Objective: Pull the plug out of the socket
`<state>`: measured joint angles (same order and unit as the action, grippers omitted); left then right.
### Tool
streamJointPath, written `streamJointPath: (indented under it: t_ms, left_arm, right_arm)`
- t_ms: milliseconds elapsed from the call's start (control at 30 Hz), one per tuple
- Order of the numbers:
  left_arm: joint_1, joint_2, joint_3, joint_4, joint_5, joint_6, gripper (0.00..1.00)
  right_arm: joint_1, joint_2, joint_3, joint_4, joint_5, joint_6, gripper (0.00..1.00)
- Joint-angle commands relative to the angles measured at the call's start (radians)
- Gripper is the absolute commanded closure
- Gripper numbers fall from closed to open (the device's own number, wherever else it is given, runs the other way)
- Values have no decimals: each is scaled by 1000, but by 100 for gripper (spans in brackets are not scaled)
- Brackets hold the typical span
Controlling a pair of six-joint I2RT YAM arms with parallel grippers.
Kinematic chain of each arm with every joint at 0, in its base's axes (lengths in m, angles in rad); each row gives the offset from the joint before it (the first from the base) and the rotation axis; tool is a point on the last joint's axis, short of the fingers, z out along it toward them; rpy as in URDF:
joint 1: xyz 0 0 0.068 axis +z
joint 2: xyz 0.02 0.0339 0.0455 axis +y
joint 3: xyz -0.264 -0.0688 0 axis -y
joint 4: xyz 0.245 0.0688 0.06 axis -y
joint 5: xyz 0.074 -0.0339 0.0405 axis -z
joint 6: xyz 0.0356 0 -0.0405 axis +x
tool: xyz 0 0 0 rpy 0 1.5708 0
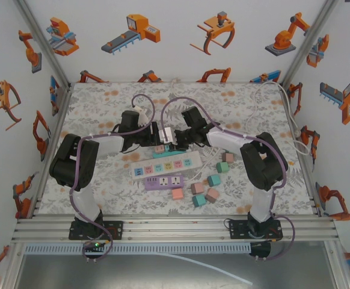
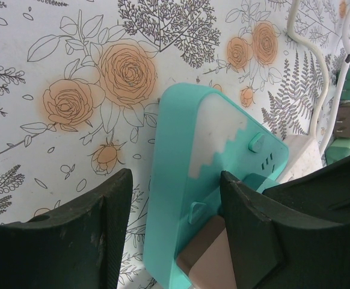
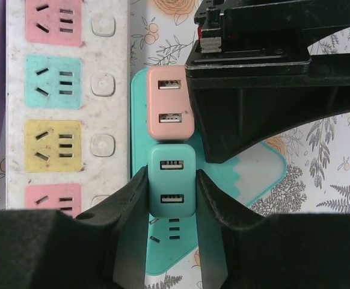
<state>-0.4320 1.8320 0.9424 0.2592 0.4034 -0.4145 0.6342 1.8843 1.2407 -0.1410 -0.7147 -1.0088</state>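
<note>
Jaws of the right gripper are clamped on the teal plug, one black finger on each side, at lower centre of the right wrist frame. The plug's pins and its seat in the socket are hidden. Left gripper jaws stand apart, straddling the teal socket strip; a gap shows at the left-hand finger, and contact at the right-hand one is hard to judge. From above, both grippers cover most of that strip at frame centre. The white power strip is cut off by the top and bottom edges of the right wrist frame. Count: two plugs on the teal strip, the teal one and a pink plug touching it just above; three strips in all, with a purple strip below the white one; seven loose plug cubes at lower right of centre on the table. The teal plug is a rounded block with two USB slots on its face.
</note>
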Motion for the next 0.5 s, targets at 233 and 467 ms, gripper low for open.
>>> streamJointPath:
  t_ms: [233,467]
  left_arm:
    - [19,70,-29,-183,-175,62,44]
    - [20,80,-14,-195,-176,71,44]
  right_arm:
    - [15,-131,-26,23,-53,-62,83]
    - [14,-143,-53,24,-41,-68,83]
